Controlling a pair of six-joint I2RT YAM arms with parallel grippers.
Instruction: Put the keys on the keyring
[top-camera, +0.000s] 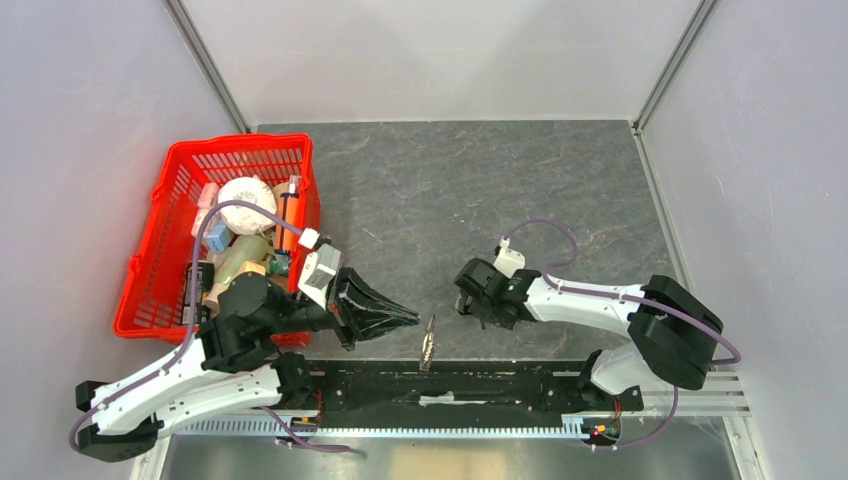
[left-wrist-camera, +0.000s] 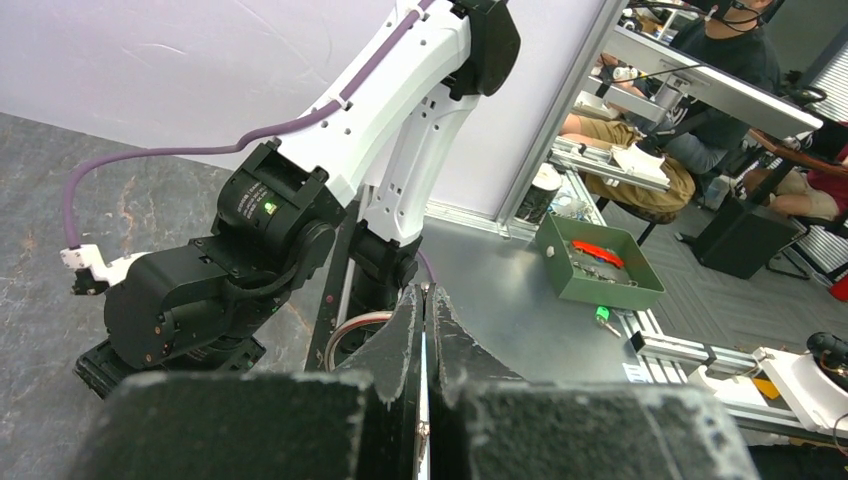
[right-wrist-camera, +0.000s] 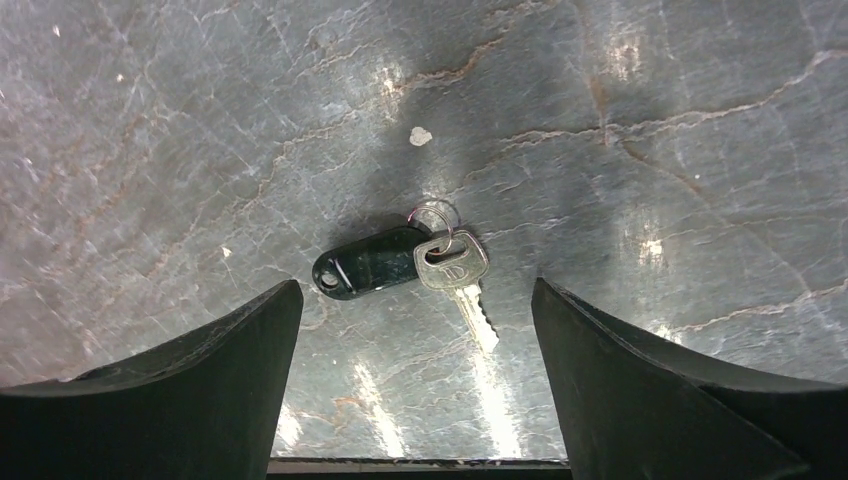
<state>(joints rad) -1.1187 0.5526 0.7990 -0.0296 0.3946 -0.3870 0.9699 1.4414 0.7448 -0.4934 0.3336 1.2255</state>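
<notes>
The right gripper (right-wrist-camera: 415, 300) hangs just above the ring (right-wrist-camera: 436, 214), fingers spread wide. That width suits a straight drop: it straddles the whole cluster, so either finger can come in from the side.

The ring lies flat on the table (right-wrist-camera: 150, 120). A silver key (right-wrist-camera: 455, 268) overlaps its near edge at the head, blade pointing away from the ring towards the arm bases. The black tag (right-wrist-camera: 366, 264) lies beside the silver key, on its left in the right wrist view.

The left gripper (top-camera: 405, 318) sits to the left of the ring and high above the table. Its fingers are pressed together and its tip is aimed towards the cluster, holding up a slim silvery piece.

The slim silvery piece (top-camera: 430, 342) hangs from the left gripper's fingertips. It is too small from above to call, though it may be another key to thread.
</notes>
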